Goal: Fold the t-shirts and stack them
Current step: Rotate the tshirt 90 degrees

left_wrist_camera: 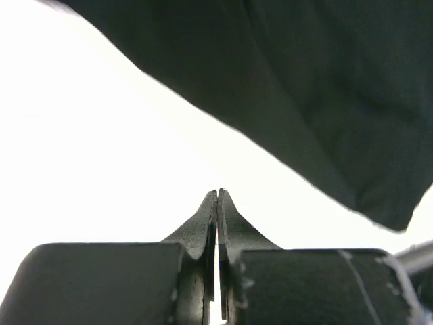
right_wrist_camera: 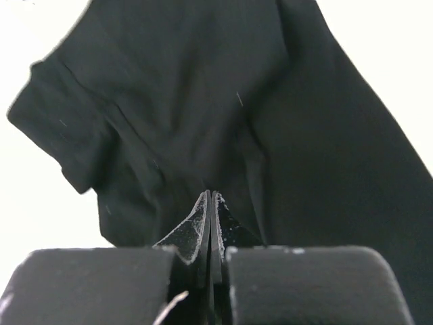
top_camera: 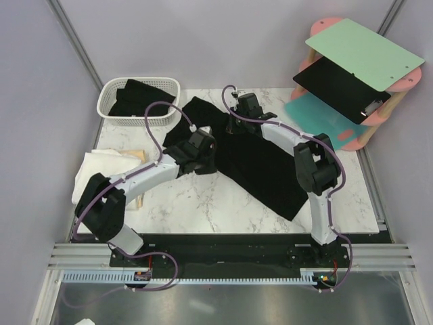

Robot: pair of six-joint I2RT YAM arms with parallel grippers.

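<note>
Two tools sit pinched fully together, holding nothing: the left tool (left_wrist_camera: 217,193) over bare surface just short of a soft black t-shirt (top_camera: 260,166), the right tool (right_wrist_camera: 210,195) above its cloth. That shirt sprawls across the centre of the white marbled surface (top_camera: 203,213). More black shirts (top_camera: 139,95) fill a white plastic lattice basket (top_camera: 107,98) at upper left. Pale white and cream shirts (top_camera: 101,166) lie at the left edge. Upper right, a pink tiered rack (top_camera: 323,26) carries a flat green board (top_camera: 365,51) and a flat black board (top_camera: 338,84). Plain lilac-grey walls (top_camera: 203,40) enclose everything.

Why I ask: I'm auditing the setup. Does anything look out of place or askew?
The black t-shirt lies rumpled and slanted across the table, not spread flat. White shirts sit bunched at its left edge.
</note>
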